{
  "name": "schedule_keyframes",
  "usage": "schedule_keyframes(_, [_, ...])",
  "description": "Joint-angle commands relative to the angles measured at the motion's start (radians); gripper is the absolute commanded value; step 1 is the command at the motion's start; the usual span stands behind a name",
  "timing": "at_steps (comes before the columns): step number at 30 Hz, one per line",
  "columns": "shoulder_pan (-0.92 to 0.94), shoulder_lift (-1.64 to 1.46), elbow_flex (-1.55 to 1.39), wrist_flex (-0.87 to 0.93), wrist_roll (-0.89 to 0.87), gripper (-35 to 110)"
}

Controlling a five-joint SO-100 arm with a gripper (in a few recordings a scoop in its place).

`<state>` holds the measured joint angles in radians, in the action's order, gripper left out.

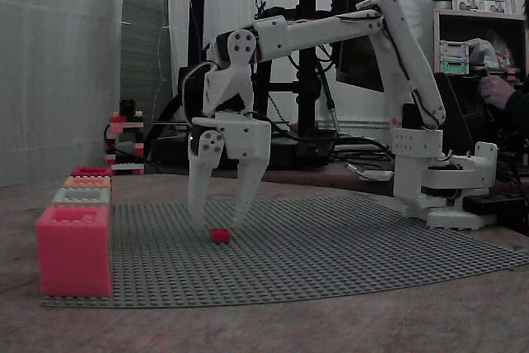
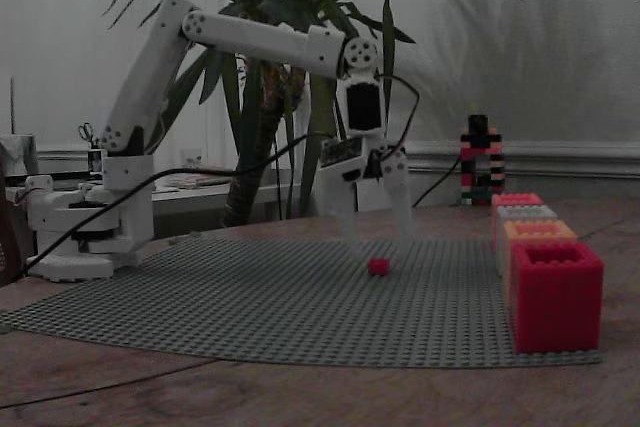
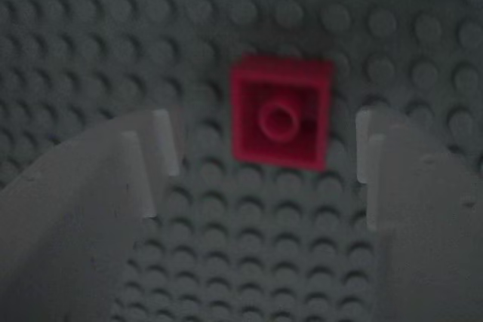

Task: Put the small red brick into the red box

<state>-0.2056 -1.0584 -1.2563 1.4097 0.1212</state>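
Observation:
The small red brick [image 1: 220,236] [image 2: 378,267] lies on the grey studded baseplate [image 1: 347,245], one stud up in the wrist view [image 3: 281,121]. My gripper [image 1: 217,219] [image 2: 372,237] [image 3: 264,148] hangs just above it, open, pointing down, one white finger on each side and neither touching it. The red box [image 2: 556,295] stands at the near right corner of the plate in a fixed view, and at the far end of the row on the left [image 1: 91,171] in the other one.
The row of boxes along the plate's edge also holds a salmon-pink box [image 1: 74,250] [image 2: 517,199], a grey box [image 1: 81,196] and an orange box [image 1: 87,181] [image 2: 538,232]. A brick tower [image 1: 126,138] [image 2: 480,162] stands beyond. My arm's base [image 1: 446,179] sits off the plate.

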Motion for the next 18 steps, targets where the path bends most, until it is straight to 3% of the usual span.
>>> schedule_keyframes(1, [0.015, -0.087, 0.041, 0.044, 0.014, 22])
schedule_keyframes(18, [-0.005, -0.054, 0.038, 0.002, 0.005, 21])
